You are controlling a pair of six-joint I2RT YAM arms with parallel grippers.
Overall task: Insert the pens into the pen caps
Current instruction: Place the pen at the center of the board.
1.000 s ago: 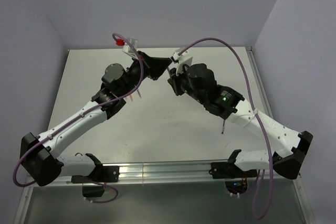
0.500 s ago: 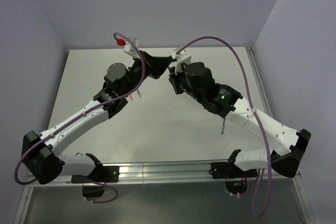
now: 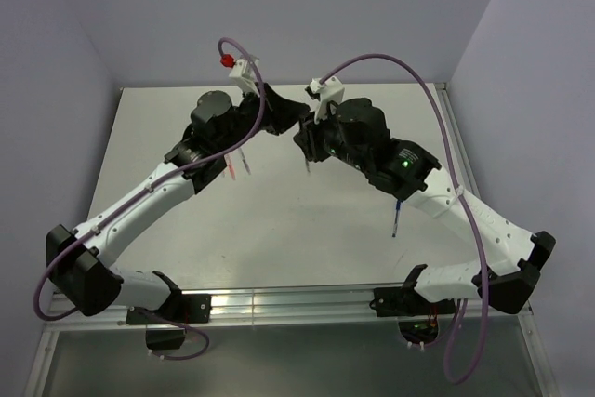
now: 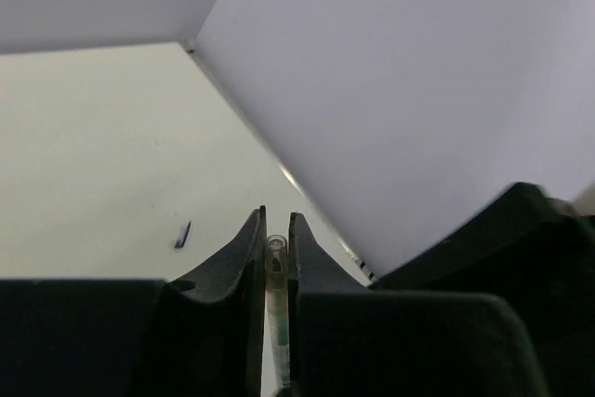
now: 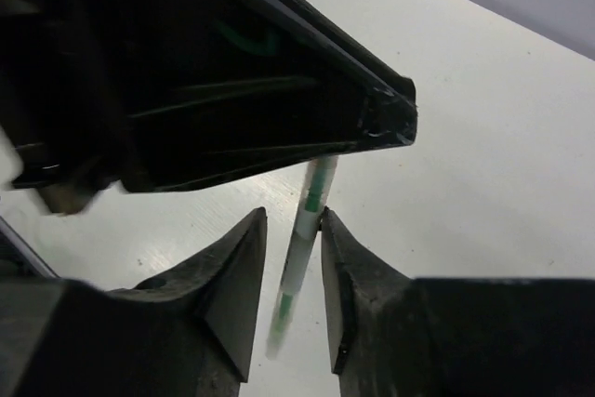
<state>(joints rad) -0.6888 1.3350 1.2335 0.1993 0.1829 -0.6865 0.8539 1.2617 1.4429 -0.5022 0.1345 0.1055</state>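
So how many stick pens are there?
4: green-and-clear pen in the left gripper; red pen and pale pen beside the left arm; dark pen beside the right arm. Others may be hidden.

Both arms have shifted a little in the top view. The right gripper has widened its jaws and now sits loose around the green pen, which now shows hanging below the left gripper.

Pen sitting betw. L gripper fingers, R gripper flanking it; blue pen lying on table, left of pen.
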